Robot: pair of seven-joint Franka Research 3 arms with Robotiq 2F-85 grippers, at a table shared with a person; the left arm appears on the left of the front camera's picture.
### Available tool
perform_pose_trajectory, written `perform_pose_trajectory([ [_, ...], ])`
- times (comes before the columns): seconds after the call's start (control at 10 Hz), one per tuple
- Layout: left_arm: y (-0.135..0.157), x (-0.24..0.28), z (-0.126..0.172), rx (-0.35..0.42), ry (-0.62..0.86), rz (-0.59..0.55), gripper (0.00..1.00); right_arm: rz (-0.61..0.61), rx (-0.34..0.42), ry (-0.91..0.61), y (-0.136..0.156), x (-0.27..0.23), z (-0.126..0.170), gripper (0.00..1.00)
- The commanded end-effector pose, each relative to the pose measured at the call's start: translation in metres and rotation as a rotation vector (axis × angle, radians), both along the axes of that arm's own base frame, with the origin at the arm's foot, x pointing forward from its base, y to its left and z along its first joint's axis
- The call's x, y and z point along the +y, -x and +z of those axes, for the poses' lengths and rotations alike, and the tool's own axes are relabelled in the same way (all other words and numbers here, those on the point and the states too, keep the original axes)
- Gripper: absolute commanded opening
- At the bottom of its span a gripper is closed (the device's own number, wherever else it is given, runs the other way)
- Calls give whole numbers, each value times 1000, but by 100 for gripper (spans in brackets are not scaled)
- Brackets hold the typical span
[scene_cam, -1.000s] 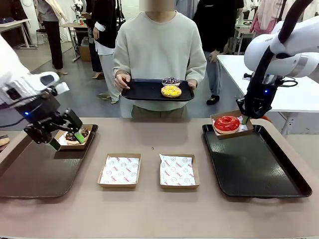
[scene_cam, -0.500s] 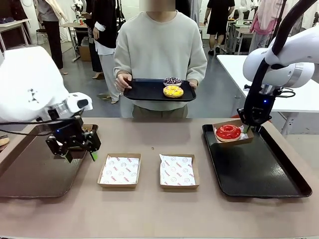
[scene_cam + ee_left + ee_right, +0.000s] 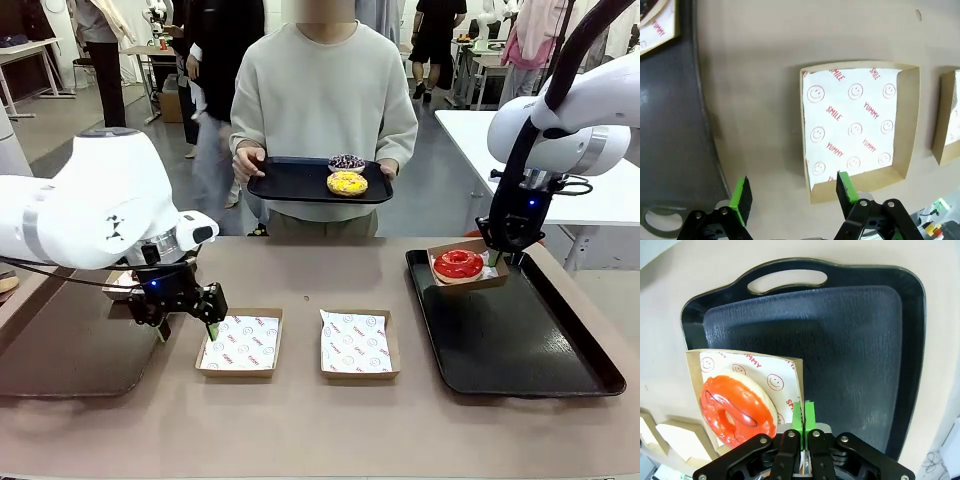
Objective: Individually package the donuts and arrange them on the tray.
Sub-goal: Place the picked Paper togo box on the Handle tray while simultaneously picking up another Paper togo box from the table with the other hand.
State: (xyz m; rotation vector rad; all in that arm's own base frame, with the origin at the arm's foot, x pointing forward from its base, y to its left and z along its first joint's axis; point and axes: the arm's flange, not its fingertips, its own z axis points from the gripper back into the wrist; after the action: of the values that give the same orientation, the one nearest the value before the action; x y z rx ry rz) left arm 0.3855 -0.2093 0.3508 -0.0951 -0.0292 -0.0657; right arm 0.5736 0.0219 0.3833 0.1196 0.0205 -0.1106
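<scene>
My right gripper [image 3: 492, 258] is shut on the edge of a paper-lined cardboard box [image 3: 785, 365] holding the glossy red donut [image 3: 458, 264] [image 3: 737, 410]. The box is at the far left corner of the black tray [image 3: 520, 350] [image 3: 840, 340]. My left gripper [image 3: 187, 328] [image 3: 792, 192] is open and holds nothing. It hangs low over the table, at the near left corner of an empty lined box [image 3: 241, 342] [image 3: 855, 125]. The person holds a small black tray [image 3: 300, 182] with the yellow donut [image 3: 347, 183] and the purple sprinkled donut [image 3: 346, 162].
A second empty lined box [image 3: 359, 344] [image 3: 950, 115] sits mid-table. A dark tray [image 3: 60, 350] [image 3: 670, 125] lies at the left. A corner of another lined box [image 3: 655, 25] rests on it, mostly hidden behind my left arm in the front view.
My left arm has swung right, away from the box on the left tray and over to the empty box. My right gripper has lowered the red donut's box at the tray corner, then held still.
</scene>
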Motion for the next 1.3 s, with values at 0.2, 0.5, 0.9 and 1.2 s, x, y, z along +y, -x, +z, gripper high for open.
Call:
perform_pose_trajectory([
  [0.2, -21, -20, -24, -30, -34, 26, 89, 0, 0, 0, 1, 0, 0, 2],
  [0.5, -17, -12, -25, -9, -7, 1, 89, 0, 0, 0, 1, 0, 0, 2],
  [0.9, -17, -12, -25, -9, -7, 1, 89, 0, 0, 0, 1, 0, 0, 2],
  [1.2, -18, -12, -26, -8, -5, 2, 89, 0, 1, 0, 0, 0, 0, 2],
])
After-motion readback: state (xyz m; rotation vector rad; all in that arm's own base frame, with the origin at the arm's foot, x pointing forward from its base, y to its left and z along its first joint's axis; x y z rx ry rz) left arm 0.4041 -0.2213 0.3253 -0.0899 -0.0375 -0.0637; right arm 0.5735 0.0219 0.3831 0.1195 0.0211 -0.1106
